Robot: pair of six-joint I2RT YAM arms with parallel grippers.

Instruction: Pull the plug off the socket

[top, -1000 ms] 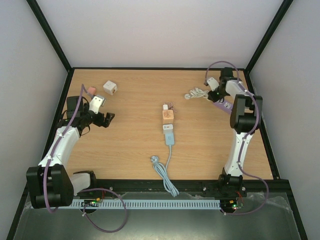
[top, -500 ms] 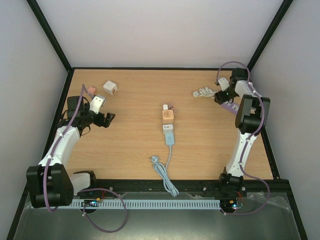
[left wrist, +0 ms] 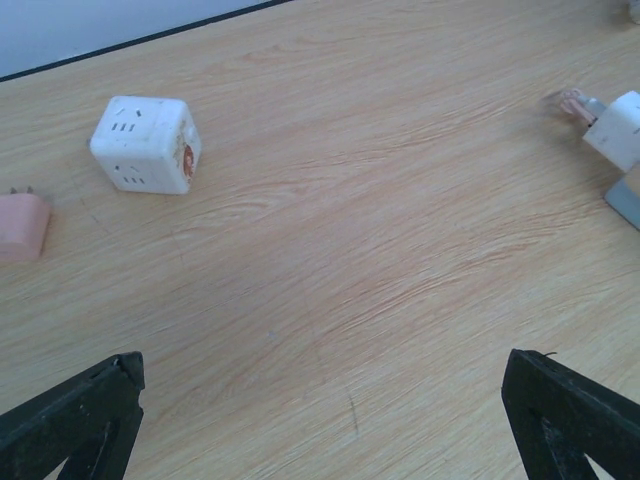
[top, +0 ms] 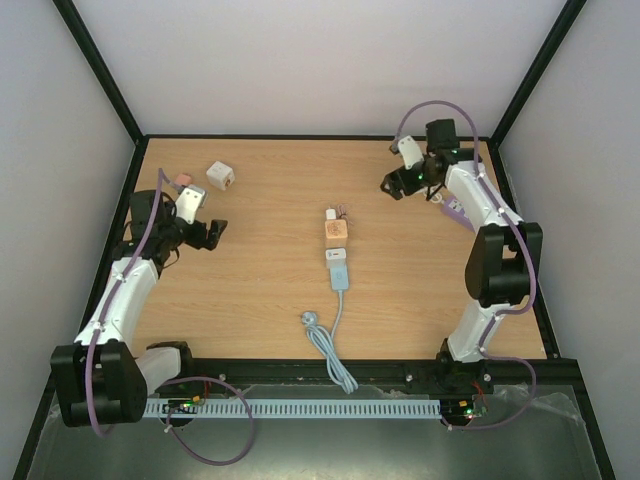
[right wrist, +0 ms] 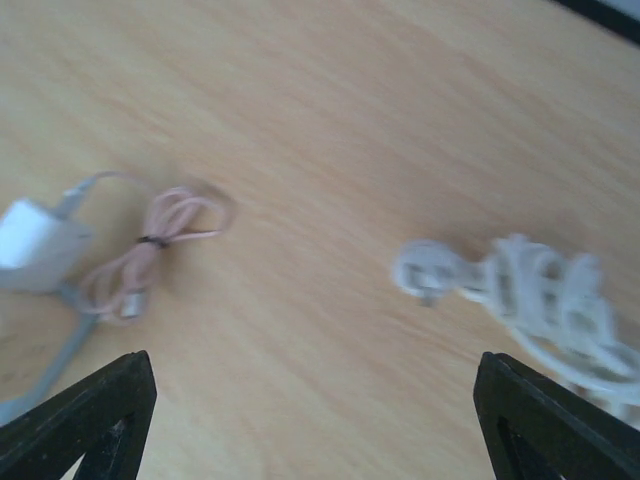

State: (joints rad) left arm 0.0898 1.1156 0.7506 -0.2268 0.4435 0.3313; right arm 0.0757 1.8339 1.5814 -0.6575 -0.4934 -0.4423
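Observation:
A wood-coloured cube socket [top: 337,232] lies mid-table. A white plug [top: 330,215] with a small pink cable [top: 345,211] sits in its far side, and a white plug [top: 337,256] on a light-blue cord [top: 340,278] meets its near side. My left gripper [top: 208,232] hovers open over bare wood at the left, far from it; in the left wrist view [left wrist: 325,420] that far white plug [left wrist: 620,130] shows at the right edge. My right gripper [top: 392,185] is open at the back right, holding nothing [right wrist: 315,420]. The white plug [right wrist: 30,245] and pink cable [right wrist: 160,245] lie ahead-left of it.
A white cube socket [top: 220,176] [left wrist: 147,143] and a pink plug [top: 183,181] [left wrist: 20,225] lie at the back left. A bundled white cord [right wrist: 525,290] rests just right of my right gripper. The light-blue cord's coil [top: 325,340] lies near the front edge.
My right gripper has opened, let go of the bundled white cord and swung left over it. The left arm has shifted slightly toward the back.

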